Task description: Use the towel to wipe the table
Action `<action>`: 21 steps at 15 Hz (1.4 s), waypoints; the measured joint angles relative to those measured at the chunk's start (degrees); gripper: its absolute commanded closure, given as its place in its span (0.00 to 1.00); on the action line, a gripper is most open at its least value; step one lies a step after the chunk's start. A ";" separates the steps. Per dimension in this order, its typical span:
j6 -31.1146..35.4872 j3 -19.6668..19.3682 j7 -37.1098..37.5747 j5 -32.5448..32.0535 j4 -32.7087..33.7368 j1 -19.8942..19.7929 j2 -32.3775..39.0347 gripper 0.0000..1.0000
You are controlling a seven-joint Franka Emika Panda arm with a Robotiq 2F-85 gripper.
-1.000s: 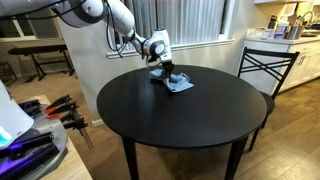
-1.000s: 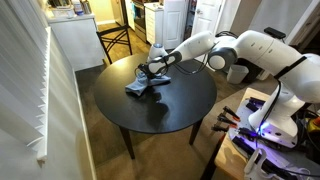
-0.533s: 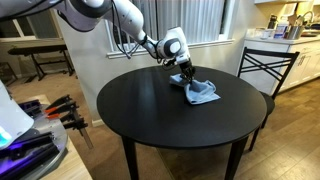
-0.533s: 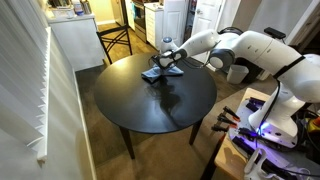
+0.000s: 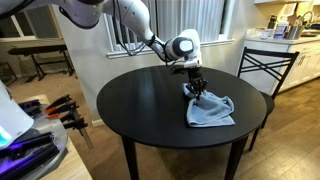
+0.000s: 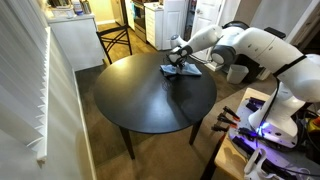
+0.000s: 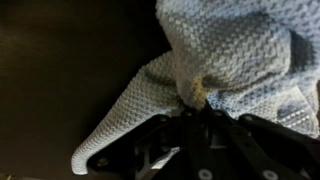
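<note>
Seemingly mid-wipe: the hand [image 5: 195,89] is clenched on the light blue knitted towel [image 5: 213,112], near the round black table's [image 5: 140,110] edge; next, sweep it toward bare areas, pressed flat

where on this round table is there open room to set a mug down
Most of the black table is bare: the whole stretch from the towel to the rim opposite the chair. It is crowded only by the chair side, where the gripper pinches the towel.

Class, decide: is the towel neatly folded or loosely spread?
Loosely spread and rumpled: the towel lies uneven on the table, bunched where the gripper pinches it.
</note>
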 measured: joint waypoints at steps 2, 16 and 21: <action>-4.35 0.18 -0.54 -0.13 -2.68 1.61 -1.02 0.98; -17.84 16.60 -5.54 -14.01 -23.47 13.73 -14.56 0.98; -23.07 25.98 -7.86 -13.40 -20.31 14.46 -14.27 0.98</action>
